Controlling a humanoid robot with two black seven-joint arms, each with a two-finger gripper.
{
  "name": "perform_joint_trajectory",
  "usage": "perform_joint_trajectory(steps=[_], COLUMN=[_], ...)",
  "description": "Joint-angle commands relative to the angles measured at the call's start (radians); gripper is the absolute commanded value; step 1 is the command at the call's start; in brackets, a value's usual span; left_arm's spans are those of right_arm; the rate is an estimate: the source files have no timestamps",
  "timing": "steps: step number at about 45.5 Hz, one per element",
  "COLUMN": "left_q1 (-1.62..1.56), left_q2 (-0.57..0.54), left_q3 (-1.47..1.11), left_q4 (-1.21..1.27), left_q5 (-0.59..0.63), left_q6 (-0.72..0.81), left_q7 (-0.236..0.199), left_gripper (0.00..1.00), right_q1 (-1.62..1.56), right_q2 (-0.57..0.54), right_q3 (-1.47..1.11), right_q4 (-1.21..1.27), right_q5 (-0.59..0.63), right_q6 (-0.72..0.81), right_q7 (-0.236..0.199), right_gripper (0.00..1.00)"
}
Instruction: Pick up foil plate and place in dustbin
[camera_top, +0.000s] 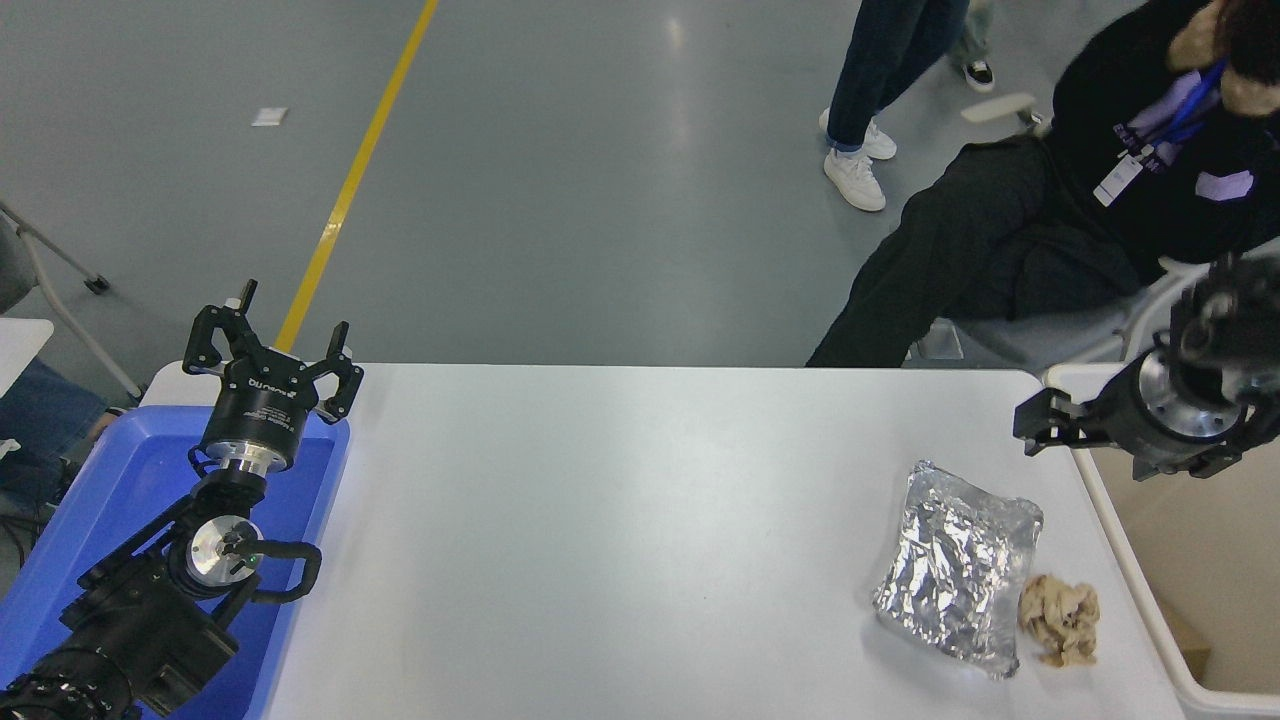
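Observation:
The foil plate (960, 565), a crinkled silver sheet, lies flat on the white table (620, 520) near its right front corner. To its right stands the cream dustbin (1225, 560), only partly in view. My right gripper (1135, 440) hangs open and empty above the bin's far-left rim, above and behind the plate and apart from it. My left gripper (272, 345) is parked open over the blue tray at the lower left.
A crumpled tan paper ball (1060, 620) lies against the plate's right edge. A blue tray (120, 500) sits under the left arm. A person sits on a chair (1050, 220) beyond the table's far right corner; another person's legs (880, 90) are behind.

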Motion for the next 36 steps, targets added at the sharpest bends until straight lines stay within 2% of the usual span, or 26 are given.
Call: perform_joint_trajectory(steps=[1, 22, 29, 36], left_q1=[-0.001, -0.001, -0.001, -0.001], left_q2=[0.000, 0.000, 0.000, 0.000], left_q3=[0.000, 0.000, 0.000, 0.000], left_q4=[0.000, 0.000, 0.000, 0.000], left_q5=[0.000, -0.002, 0.000, 0.000], left_q6=[0.000, 0.000, 0.000, -0.002], left_q7=[0.000, 0.000, 0.000, 0.000], left_gripper=[0.98, 0.98, 0.98, 0.98], right_q1=[-0.196, -0.405, -0.427, -0.454], right_q2=[-0.007, 0.082, 0.094, 0.097], right_q3=[0.116, 0.230, 0.242, 0.241], right_q4=[-0.090, -0.225, -0.257, -0.266], right_q5=[-0.061, -0.060, -0.060, -0.060], right_q6=[-0.112, -0.158, -0.182, -0.215], right_q7=[0.000, 0.000, 0.000, 0.001], right_gripper=[0.97, 0.97, 0.90, 0.90])
